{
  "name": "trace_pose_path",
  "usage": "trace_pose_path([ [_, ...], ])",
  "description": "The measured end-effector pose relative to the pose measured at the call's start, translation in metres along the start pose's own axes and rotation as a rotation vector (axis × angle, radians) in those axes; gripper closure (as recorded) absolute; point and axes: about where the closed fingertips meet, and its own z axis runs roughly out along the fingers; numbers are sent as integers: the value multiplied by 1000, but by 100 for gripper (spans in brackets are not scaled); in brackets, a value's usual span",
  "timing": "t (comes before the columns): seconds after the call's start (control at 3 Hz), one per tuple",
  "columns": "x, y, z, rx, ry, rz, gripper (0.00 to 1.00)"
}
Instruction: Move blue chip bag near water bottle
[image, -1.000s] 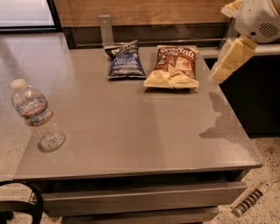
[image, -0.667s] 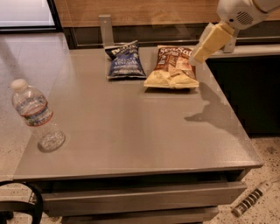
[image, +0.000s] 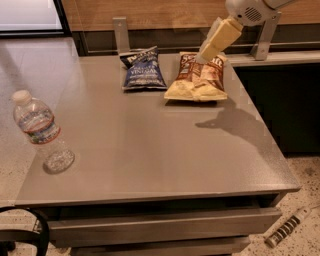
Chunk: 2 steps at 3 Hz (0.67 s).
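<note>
My hand (image: 204, 56) has swung left over the Sea Salt chip bag (image: 197, 82), going for the blue chip bag (image: 145, 74) lying beside it. My hand is open. The water bottle (image: 36, 125) stands far across the counter (image: 150, 150).

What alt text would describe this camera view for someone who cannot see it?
A robot's gripper hangs near the brown chip bag at the back of a grey table, right of the blue chip bag. The water bottle stands near the front left edge.
</note>
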Motion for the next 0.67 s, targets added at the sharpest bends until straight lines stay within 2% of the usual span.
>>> trace_pose_path([
  [0.33, -4, -6, 24, -23, 23, -4, 0],
  [0.67, -10, -9, 54, -68, 37, -16, 0],
])
